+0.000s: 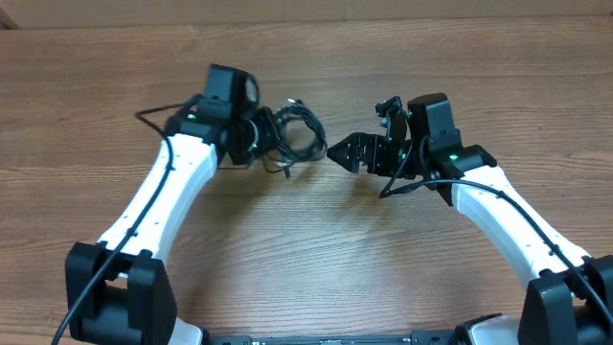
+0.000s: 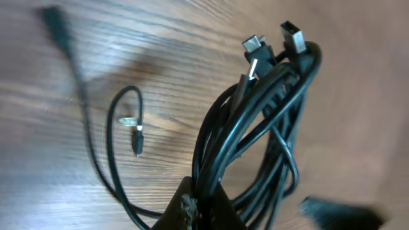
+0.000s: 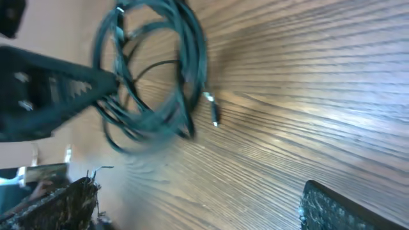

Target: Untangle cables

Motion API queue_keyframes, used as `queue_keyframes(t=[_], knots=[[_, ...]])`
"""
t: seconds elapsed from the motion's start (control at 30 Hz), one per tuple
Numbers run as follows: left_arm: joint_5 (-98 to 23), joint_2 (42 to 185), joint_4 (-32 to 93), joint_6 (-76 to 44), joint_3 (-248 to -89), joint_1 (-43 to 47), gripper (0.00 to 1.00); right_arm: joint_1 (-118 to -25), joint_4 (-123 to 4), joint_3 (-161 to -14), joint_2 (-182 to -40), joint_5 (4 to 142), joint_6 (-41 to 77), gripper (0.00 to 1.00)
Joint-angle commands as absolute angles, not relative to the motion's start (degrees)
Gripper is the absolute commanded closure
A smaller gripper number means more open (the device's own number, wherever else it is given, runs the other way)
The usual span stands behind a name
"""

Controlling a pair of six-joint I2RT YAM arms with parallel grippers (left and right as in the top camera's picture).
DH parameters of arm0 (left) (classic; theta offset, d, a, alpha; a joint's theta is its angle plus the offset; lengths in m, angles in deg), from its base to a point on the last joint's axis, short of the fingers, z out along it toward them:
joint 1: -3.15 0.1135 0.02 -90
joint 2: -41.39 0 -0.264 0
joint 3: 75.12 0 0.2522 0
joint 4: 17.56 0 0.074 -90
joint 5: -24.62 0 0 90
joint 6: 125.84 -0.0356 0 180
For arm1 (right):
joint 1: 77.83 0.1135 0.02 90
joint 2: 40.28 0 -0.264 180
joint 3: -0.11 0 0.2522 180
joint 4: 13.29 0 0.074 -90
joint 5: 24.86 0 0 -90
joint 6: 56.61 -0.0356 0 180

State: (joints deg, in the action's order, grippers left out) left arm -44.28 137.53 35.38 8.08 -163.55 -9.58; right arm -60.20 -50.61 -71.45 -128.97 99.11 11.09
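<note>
I see the cables (image 1: 299, 132) as a loose black coil toward the far edge of the bench (image 1: 316, 268), about midway between its left and right edges. The left gripper (image 1: 259, 140) is clamped on the near-left side of that coil. In the left wrist view its tips (image 2: 195, 207) pinch several strands together, and the bundle (image 2: 268, 128) rises away from them. Two silver-tipped plugs (image 2: 255, 46) stick out at the bundle's far end. One thinner strand (image 2: 108, 160) dangles loose above the wood and ends in a small hanging plug (image 2: 137, 139). The coil itself hangs above the bench.

The right gripper (image 1: 341, 153) sits just to the right of the coil, pointing at it without touching. Its jaws stand wide apart, and its fingers (image 3: 335, 207) hold nothing. From that wrist the coil (image 3: 156, 83) looks blurred.
</note>
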Motion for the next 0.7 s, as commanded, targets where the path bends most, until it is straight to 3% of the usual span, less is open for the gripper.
queue_keyframes(t=[0.0,0.17,0.67], knots=[[-37.06,137.27,34.82,20.19,-164.41,-7.33,0.96,-57.95,-49.93,-72.44,-129.14,93.63,10.74,0.04],[-30.94,137.27,34.95,22.18,-164.41,-6.19,0.96,-54.83,-47.98,-72.44,-129.14,86.39,8.9,0.14],[-24.67,137.27,34.75,24.52,-164.41,-6.19,0.96,-53.69,-50.78,-72.11,-129.53,75.66,-12.54,0.18]])
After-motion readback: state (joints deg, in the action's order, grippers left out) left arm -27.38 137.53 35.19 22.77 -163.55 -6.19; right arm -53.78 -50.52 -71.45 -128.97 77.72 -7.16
